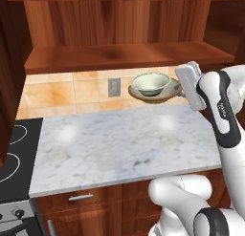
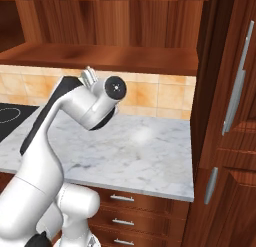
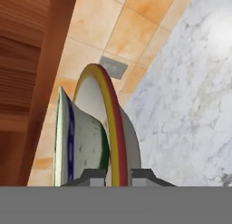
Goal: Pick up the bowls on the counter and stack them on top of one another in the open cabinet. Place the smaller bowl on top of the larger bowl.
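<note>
White-grey veined marble counter (image 1: pixel 119 149) beside a black stovetop (image 1: pixel 14 154).

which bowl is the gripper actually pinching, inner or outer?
The larger bowl, the wide shallow outer one: in the hand view its rim runs down between the fingertips of the gripper. The smaller bowl just sits nested inside it.

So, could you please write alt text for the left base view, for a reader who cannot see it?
A white robot arm's gripper holds a wide tan bowl by its rim, with a small cream-green bowl sitting inside it, in the air above a marble counter. Just above is the wooden shelf of an open cabinet.
</note>
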